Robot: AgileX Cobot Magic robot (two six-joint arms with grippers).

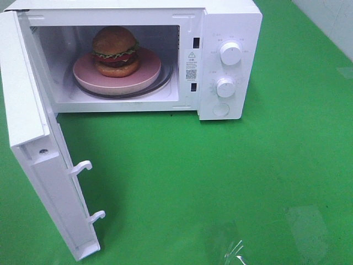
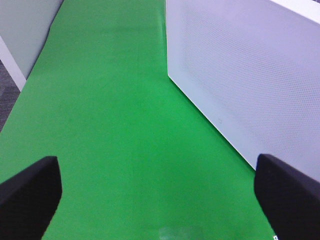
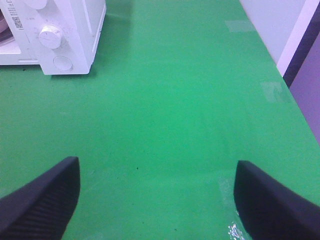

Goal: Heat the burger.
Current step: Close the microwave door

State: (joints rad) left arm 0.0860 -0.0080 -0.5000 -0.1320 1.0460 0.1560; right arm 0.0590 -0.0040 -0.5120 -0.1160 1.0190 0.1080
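The burger [image 1: 115, 51], with golden bun, green lettuce and red tomato, sits on a pink round plate [image 1: 149, 74] inside the open white microwave [image 1: 231, 22]. The microwave door [image 1: 25, 110] is swung wide to the left. Neither gripper shows in the exterior high view. In the left wrist view my left gripper [image 2: 157, 195] stands open over bare green cloth, next to the outer face of the door [image 2: 250, 80]. My right gripper [image 3: 157, 197] is open too, over green cloth, with the microwave's control panel [image 3: 65, 45] some way ahead of it. Nothing lies between either pair of fingers.
The microwave has two white knobs [image 1: 230, 53] and a round button [image 1: 221, 109] on its right panel. Two door latches [image 1: 83, 165] stick out from the door's edge. A green cloth [image 1: 220, 176] covers the table. A pale wall [image 3: 272, 20] borders the right side.
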